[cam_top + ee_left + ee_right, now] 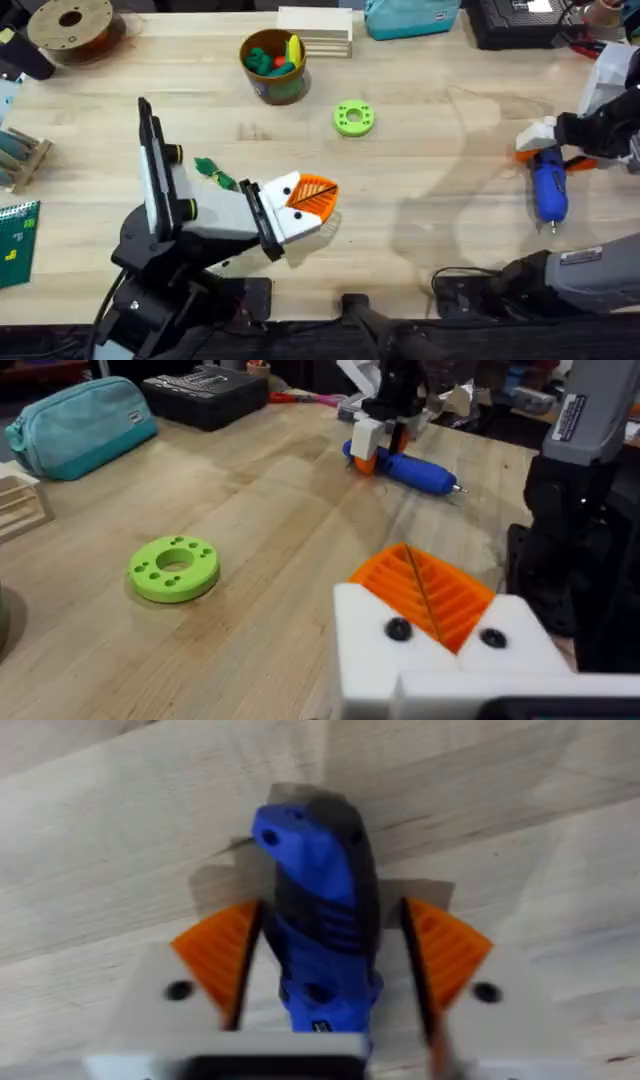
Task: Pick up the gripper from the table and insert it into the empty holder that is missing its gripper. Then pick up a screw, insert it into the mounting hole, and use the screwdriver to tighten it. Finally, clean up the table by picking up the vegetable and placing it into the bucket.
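The blue screwdriver (pixel 549 190) (pixel 412 469) (pixel 320 870) lies on the table at the right. My right gripper (pixel 541 150) (pixel 330 925) straddles its rear end, open, with an orange pad on each side and small gaps. My left gripper (pixel 310 200) (pixel 408 552) hovers low near the table's front middle, its orange ribbed pads pressed together, shut, with nothing seen between them. The slim green vegetable (pixel 215 172) lies just left of it. The olive bucket (pixel 273 65) with toy produce stands at the back middle. The loose gripper, the holder and the screw are out of view.
A bright green disc with a hole (pixel 353 118) (pixel 174 567) lies between the bucket and the screwdriver. At the back are a teal pouch (pixel 410 18) (pixel 80 425), wooden blocks (pixel 315 30), a black box (pixel 515 20) and a spool (pixel 70 25).
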`<move>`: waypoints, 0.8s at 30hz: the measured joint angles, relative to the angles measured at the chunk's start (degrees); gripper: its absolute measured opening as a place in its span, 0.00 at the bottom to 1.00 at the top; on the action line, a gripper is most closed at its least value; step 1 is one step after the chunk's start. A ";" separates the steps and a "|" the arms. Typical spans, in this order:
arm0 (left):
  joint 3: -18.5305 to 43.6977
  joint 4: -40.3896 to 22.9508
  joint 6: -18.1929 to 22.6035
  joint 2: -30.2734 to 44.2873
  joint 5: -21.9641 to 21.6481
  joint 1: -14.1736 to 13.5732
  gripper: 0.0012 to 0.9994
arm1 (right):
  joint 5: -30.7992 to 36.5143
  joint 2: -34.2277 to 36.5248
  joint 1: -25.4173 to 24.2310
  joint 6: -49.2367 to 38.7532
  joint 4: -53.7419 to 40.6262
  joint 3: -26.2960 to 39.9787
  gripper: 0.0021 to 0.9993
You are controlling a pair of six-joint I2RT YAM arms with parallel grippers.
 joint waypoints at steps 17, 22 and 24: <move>0.00 0.00 0.00 0.00 0.02 0.00 0.01 | -3.22 -6.34 0.00 0.04 0.24 -0.59 0.03; 0.00 0.00 0.00 0.00 0.00 0.00 0.01 | -3.81 -17.51 0.16 1.47 1.83 -0.63 0.03; 0.00 0.00 0.00 0.00 0.02 0.00 0.01 | -3.83 -22.28 0.56 1.81 2.21 -0.63 0.03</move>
